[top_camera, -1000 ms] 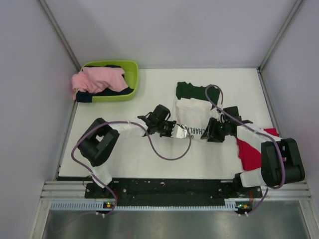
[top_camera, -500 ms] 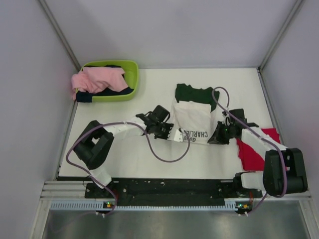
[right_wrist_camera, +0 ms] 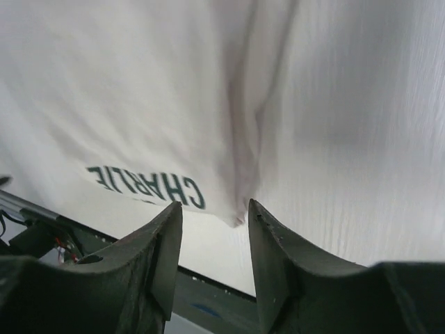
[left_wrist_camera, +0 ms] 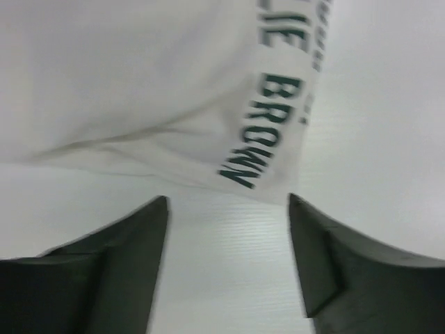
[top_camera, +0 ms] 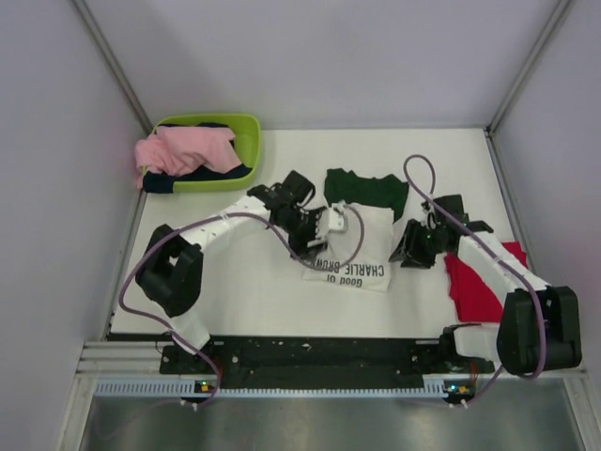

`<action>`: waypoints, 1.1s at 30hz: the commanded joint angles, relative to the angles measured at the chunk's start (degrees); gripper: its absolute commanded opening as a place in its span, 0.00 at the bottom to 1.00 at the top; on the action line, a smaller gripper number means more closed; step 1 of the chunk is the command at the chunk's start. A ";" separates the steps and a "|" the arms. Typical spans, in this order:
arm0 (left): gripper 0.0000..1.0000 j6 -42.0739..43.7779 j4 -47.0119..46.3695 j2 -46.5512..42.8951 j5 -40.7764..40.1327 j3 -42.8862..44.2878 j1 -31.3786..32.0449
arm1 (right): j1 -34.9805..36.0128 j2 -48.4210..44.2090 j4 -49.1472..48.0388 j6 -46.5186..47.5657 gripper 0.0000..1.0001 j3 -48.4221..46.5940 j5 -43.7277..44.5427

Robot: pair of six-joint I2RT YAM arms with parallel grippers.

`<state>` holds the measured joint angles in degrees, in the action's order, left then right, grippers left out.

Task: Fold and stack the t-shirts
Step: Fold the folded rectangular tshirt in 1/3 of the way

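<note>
The white t-shirt (top_camera: 357, 246) lies folded at mid-table, its dark green sleeves (top_camera: 368, 186) at the far end and the black print (top_camera: 351, 273) along the near edge. My left gripper (top_camera: 321, 235) hovers at its left edge, open, with only bare table between the fingers (left_wrist_camera: 132, 243); the "BROWN" lettering (left_wrist_camera: 268, 129) lies just ahead. My right gripper (top_camera: 414, 246) stands at the shirt's right edge, open, with a shirt corner (right_wrist_camera: 238, 209) just ahead of its fingertips, not clamped. The red t-shirt (top_camera: 477, 285) lies at the right, partly under the right arm.
A lime-green basket (top_camera: 249, 133) with pink and dark clothes stands at the back left. Cables loop over both arms. The table's near edge and black rail (right_wrist_camera: 208, 289) show below the right fingers.
Both grippers rose a little, and the left one opened. Both now stand open, and the shirt lies folded with its print along the near edge.
</note>
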<state>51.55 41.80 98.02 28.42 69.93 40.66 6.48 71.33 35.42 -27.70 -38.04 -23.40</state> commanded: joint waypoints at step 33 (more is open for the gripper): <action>0.00 -26.84 -20.44 23.01 13.33 25.25 -10.87 | -0.68 25.00 -22.06 12.50 0.00 -23.66 5.29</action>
<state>22.87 21.43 121.38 38.39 91.79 29.89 6.22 102.43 14.52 -16.49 -62.33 -18.70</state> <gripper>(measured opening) 0.068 0.015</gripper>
